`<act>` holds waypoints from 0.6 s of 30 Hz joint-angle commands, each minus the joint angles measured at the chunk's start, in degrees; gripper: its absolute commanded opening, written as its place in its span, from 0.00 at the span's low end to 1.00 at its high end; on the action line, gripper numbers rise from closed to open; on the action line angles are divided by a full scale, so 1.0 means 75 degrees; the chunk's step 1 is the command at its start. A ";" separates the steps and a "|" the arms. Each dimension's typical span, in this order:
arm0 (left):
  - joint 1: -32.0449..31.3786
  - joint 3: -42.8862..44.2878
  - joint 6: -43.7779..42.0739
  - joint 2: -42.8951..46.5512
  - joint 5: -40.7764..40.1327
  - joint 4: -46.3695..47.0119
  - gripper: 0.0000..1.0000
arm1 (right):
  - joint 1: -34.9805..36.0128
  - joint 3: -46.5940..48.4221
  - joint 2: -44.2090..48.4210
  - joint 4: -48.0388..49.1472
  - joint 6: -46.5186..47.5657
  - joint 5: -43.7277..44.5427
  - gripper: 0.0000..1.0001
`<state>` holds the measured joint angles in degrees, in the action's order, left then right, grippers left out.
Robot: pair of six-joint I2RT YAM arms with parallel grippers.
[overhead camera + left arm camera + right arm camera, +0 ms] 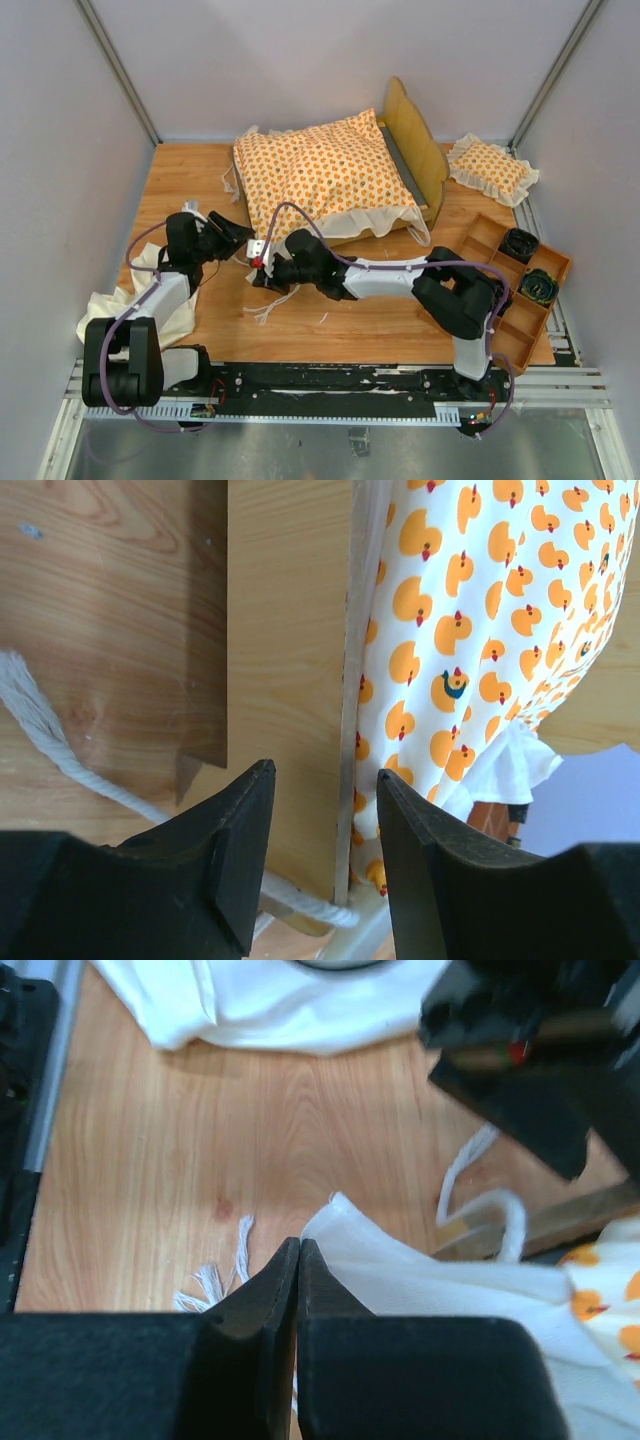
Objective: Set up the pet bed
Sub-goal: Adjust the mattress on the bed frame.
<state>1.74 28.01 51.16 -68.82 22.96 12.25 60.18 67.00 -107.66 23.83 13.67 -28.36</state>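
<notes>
One orange-patterned, cream-ruffled cushion [325, 175] covers the light-wood bed frame [420, 150].

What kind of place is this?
Likely a robot test cell, not a home: plain grey walls enclose a wooden table, and the left arm and right arm stand on a metal rail.

Cushion [325, 175] lies on bed frame [415, 140]; pillow [492, 168] right of it, cloth [130, 300] front-left.

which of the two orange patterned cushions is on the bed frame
The large cushion, draped over the light-wood bed frame. The small square pillow has the same print but lies off the frame, to its right.
</notes>
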 commanded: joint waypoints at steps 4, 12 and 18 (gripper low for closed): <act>0.0042 0.0273 -0.0961 0.0345 -0.0527 0.0031 0.52 | 0.0179 -0.0516 -0.0239 0.1435 -0.1442 0.1574 0.00; -0.0058 0.0400 -0.1256 0.0476 -0.0832 -0.0037 0.55 | 0.0179 -0.0974 0.1922 -0.0397 -0.1161 0.2575 0.33; -0.0742 0.0482 -0.1353 0.0344 -0.1354 0.0040 0.57 | 0.0093 -0.1381 0.3883 -0.2263 -0.0816 0.4155 0.43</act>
<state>-0.69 29.65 43.09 -66.08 16.23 11.46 60.80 58.63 -85.76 16.43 5.87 -7.42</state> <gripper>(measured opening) 0.563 0.425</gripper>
